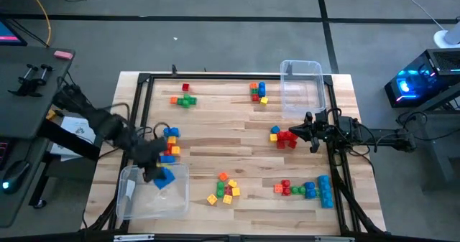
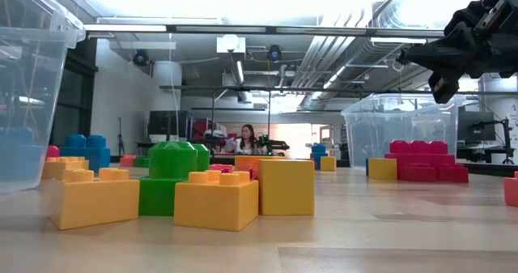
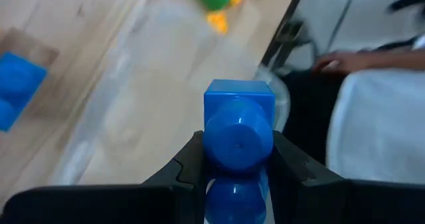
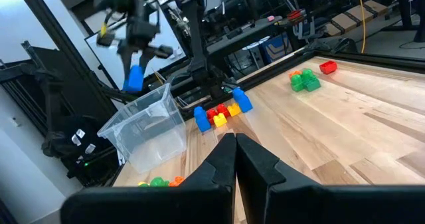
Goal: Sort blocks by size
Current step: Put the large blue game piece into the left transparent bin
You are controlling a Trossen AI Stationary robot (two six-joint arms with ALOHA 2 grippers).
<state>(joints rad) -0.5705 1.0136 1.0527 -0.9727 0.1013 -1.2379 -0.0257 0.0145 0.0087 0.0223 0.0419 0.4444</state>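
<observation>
My left gripper [image 1: 155,172] is shut on a blue brick [image 1: 164,177] and holds it over the clear bin [image 1: 136,199] at the table's near left. The right wrist view shows the brick [image 4: 134,78] hanging above this bin [image 4: 147,127]. My right gripper [image 1: 310,135] is shut and empty. It hovers just right of a cluster of red blocks [image 1: 287,138] with a blue and a yellow one. Other blocks lie on the table in small groups. My left gripper pinches the blue brick by two opposite sides [image 3: 211,141] between its two fingers [image 3: 188,165]. The fingers come from above, pointing down, and lie along the brick. The brick hangs upright below them, lifted clear above the bin.
A second clear bin [image 1: 302,87] stands at the far right. Block groups lie at the far left [image 1: 185,98], far middle [image 1: 259,92], left of centre [image 1: 171,146], near middle [image 1: 224,188] and near right [image 1: 310,189]. A dark frame [image 1: 144,80] rims the table.
</observation>
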